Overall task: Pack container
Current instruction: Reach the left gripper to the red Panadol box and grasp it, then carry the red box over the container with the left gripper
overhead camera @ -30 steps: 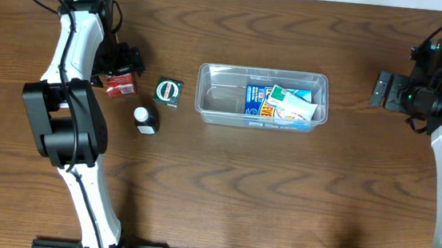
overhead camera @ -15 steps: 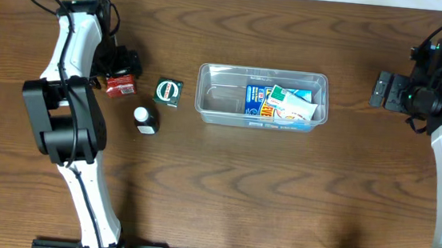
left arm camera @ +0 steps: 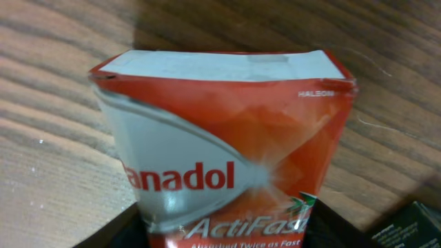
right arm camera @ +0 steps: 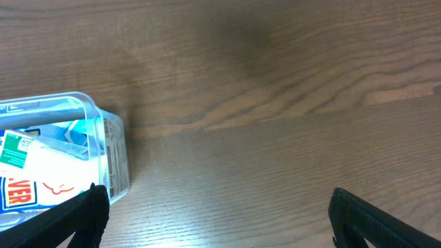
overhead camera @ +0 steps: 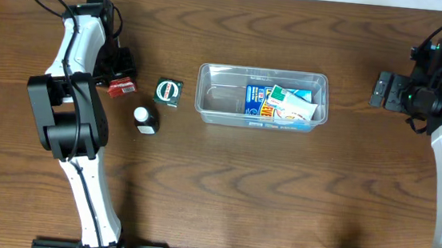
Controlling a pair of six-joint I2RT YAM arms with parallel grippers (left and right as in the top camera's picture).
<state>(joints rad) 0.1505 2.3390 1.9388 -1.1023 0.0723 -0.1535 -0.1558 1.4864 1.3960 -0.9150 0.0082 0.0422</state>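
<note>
The clear container [overhead camera: 206, 111] lies at the table's centre with blue and white packets [overhead camera: 280, 103] in its right half. Its corner [right arm camera: 110, 148] shows at the left of the right wrist view. A red and silver Panadol box [overhead camera: 121, 87] lies on the wood to its left. My left gripper [overhead camera: 119, 79] is down over that box. In the left wrist view the box [left arm camera: 227, 158] fills the frame, and the dark fingers of the gripper [left arm camera: 224, 238] press against both its sides. My right gripper [overhead camera: 380, 90] hovers open at the far right, and between its fingertips [right arm camera: 220, 220] is bare wood.
A small dark green box [overhead camera: 168, 92] lies between the red box and the container, its corner [left arm camera: 413, 227] visible at the left wrist view's lower right. A little white-capped bottle [overhead camera: 146, 120] stands just below it. The container's left half holds nothing.
The left gripper's fingers have closed in on the red box, and the arm has shifted slightly up the table. The right arm and the other items have stayed still.
</note>
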